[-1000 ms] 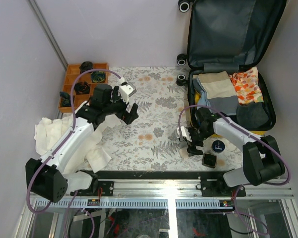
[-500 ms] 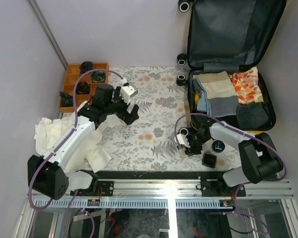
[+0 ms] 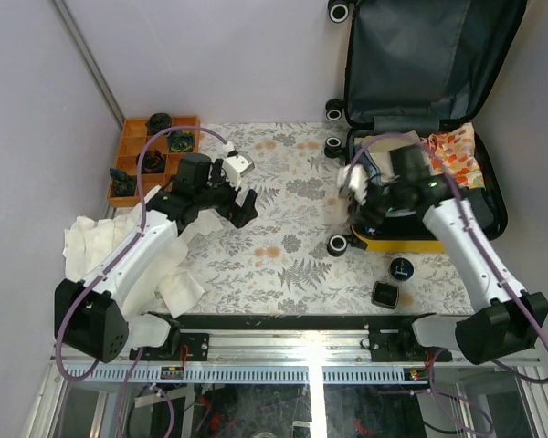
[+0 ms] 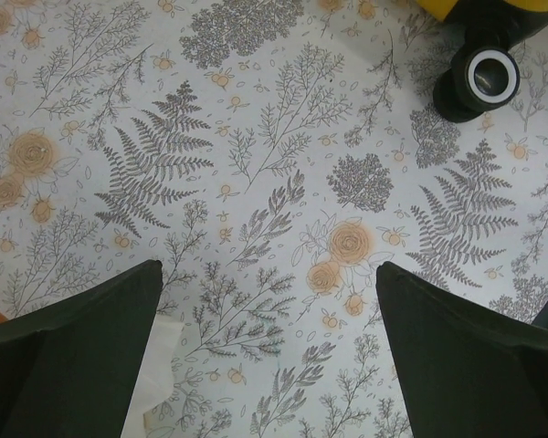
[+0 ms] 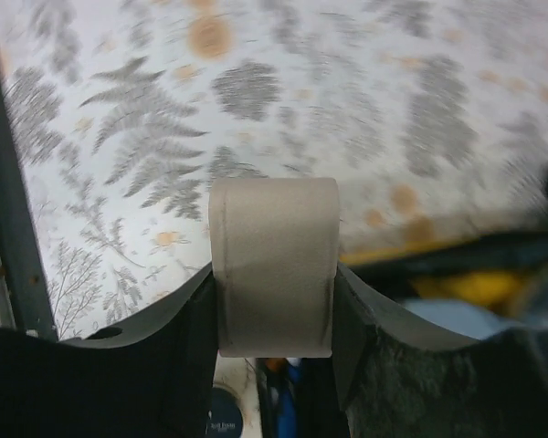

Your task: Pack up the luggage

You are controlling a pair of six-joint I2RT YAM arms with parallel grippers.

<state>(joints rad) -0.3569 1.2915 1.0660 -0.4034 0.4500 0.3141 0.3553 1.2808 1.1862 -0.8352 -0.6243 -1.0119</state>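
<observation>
The luggage lies open at the back right, its dark lid upright against the wall and folded clothes in its base; its yellow shell shows at the near left corner. My right gripper is shut on a beige rolled piece and holds it in the air over the luggage's left edge. In the right wrist view the yellow rim shows below and to the right. My left gripper is open and empty over the floral cloth; in its wrist view a luggage wheel shows at the upper right.
An orange compartment tray with dark items stands at the back left. White crumpled cloth lies at the left under the left arm. A dark round lid and a small dark square case sit on the table's near right.
My right gripper has lifted the beige piece from the table's near right and carried it back to the luggage's left edge. The left arm has hardly moved.
</observation>
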